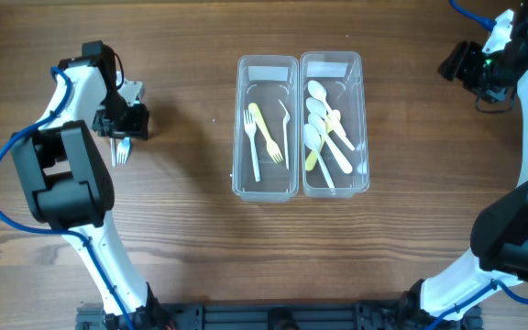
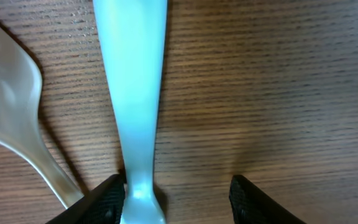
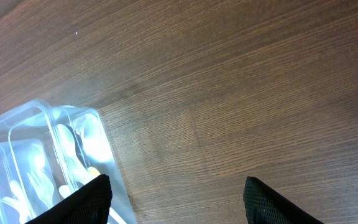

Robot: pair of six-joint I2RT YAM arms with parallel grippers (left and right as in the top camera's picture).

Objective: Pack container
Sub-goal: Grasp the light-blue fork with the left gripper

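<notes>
At the left edge of the counter (image 1: pixel 181 257), my left tool (image 2: pixel 178 194) is low over a blue fork (image 2: pixel 132 81). It is released, its fingers spread. The handle runs between them, hard against one finger and well apart from the other. The overhead view shows tines just beyond the tool, so I take the piece for a fork.

The trouble I expect comes from the clear piece of cutlery (image 2: pixel 11 106) lying just beside it. Its stem slants toward the same finger. If I clench here, that finger could catch both pieces or knock the clear one aside. With the blue handle so far off centre, the closing fingers may also swing it round rather than grip it squarely. It is thin plastic lying flat on the wood, and I judge it could slip out as I lift.

My right tool (image 3: pixel 179 199) hangs released over bare wood at the far right, grasping nothing.

By my count there are two clear boxes, touching side by side mid-counter. The fork box (image 1: pixel 238 128) holds three, I think: one yellow, one white and one clear that is hard to make out. The spoon box (image 1: pixel 365 119) holds about five, one yellow and the rest white, too overlapped to count surely. Two pieces are loose.
</notes>
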